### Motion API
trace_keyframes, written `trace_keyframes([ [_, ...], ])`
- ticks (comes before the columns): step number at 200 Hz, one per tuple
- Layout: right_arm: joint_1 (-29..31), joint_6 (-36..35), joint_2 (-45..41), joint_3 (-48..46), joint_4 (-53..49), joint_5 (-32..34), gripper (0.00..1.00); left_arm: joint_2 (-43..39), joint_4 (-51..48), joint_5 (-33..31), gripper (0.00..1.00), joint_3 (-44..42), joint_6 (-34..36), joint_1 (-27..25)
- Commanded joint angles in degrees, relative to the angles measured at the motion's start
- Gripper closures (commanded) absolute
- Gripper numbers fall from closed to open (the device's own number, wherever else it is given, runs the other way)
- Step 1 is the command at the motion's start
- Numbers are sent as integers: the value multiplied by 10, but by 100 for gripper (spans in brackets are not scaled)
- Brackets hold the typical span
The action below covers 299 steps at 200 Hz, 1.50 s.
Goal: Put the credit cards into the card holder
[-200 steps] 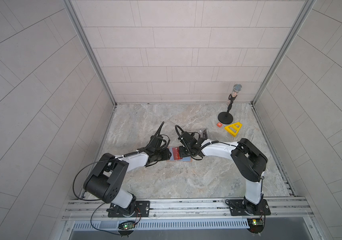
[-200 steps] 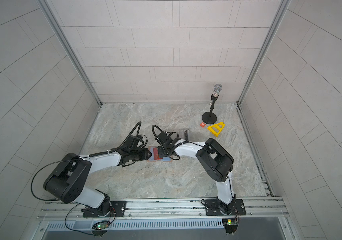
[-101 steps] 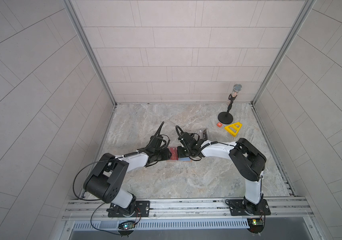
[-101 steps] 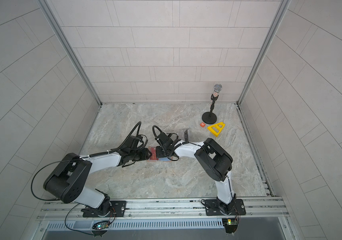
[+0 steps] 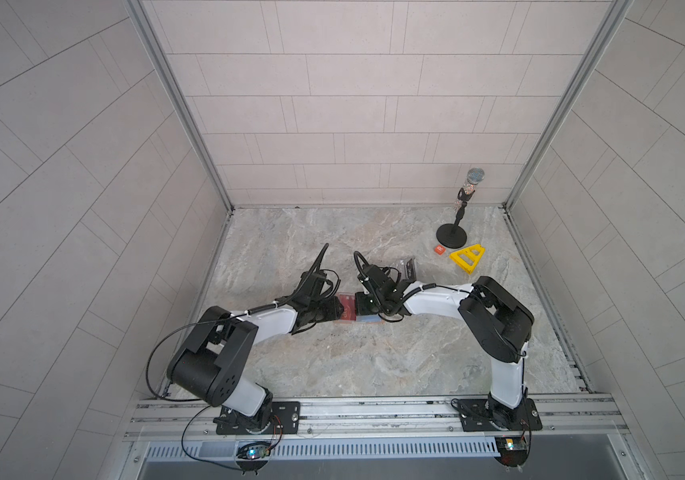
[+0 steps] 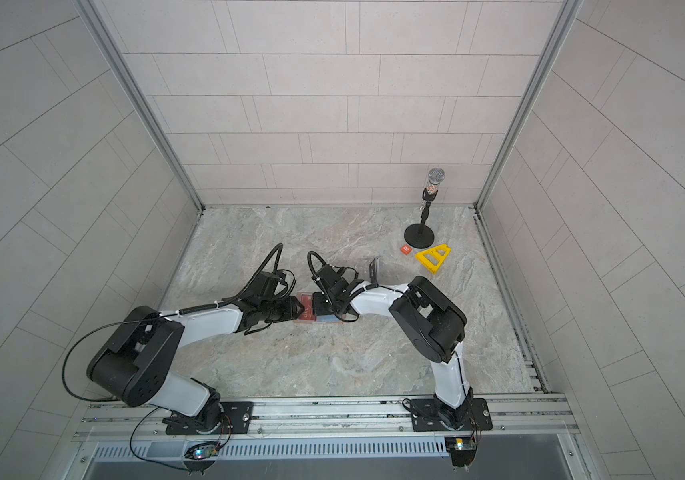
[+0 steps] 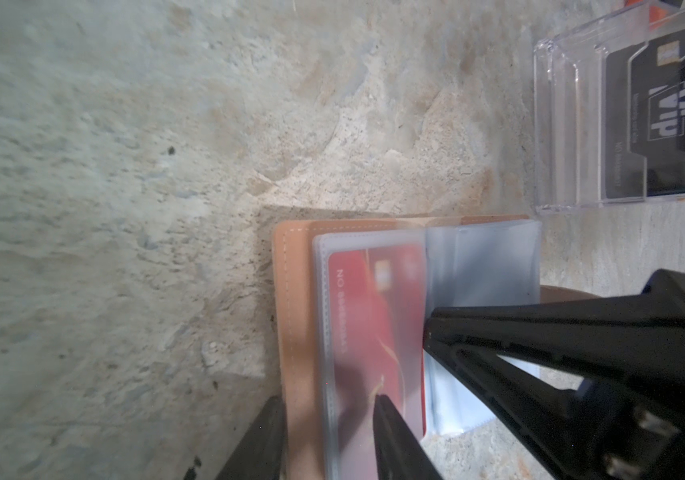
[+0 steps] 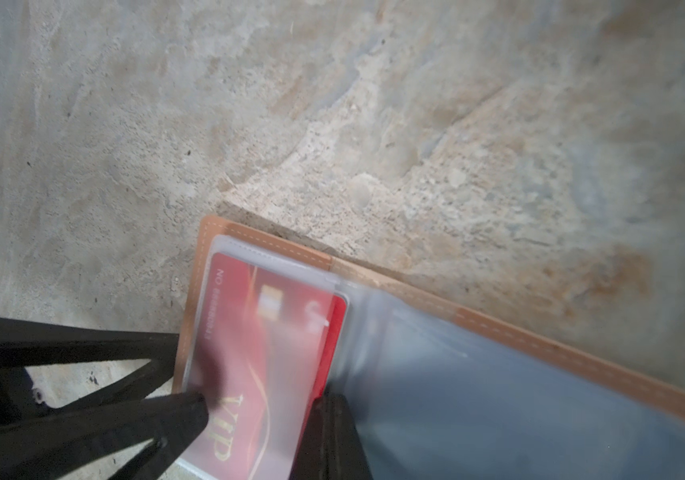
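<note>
The tan card holder (image 7: 295, 299) lies open on the table, its clear sleeves facing up; it also shows in both top views (image 5: 367, 319). A red credit card (image 8: 257, 345) sits in the left sleeve, with one edge sticking out at the fold. My left gripper (image 7: 328, 401) is open and straddles the holder's outer edge, one fingertip (image 8: 197, 407) resting on the sleeve over the card. My right gripper (image 8: 332, 401) is shut, its tips against the card's protruding edge. A black credit card (image 7: 664, 116) stands in a clear plastic box (image 7: 569, 124).
The clear box (image 5: 407, 270) stands just behind my right gripper (image 5: 360, 306). At the back right are a microphone stand (image 5: 451, 239), a small orange tile (image 5: 439, 249) and a yellow triangular frame (image 5: 467, 258). Tiled walls close in three sides.
My right gripper has slid a little to the left, towards the left gripper, and the red card lies further under the sleeve. The left arm has stayed put.
</note>
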Motion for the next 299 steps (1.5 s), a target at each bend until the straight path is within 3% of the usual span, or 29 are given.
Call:
trace_keyframes([
  [1,7,9,0,-17,2,-26,98,20,-48,-5,58,-22,-1,0],
  [117,6,-2,-45,-28,-2,-14,94,10,-60,-11,58,-18,5,0],
  [189,6,-29,-92,-24,-57,34,80,-37,-89,-44,55,-17,15,-1],
  [246,0,-63,-140,-22,-108,84,73,-78,-117,-82,41,-18,25,-1],
  [299,-22,-83,-177,-37,-145,123,61,-92,-124,-102,38,-22,26,0],
])
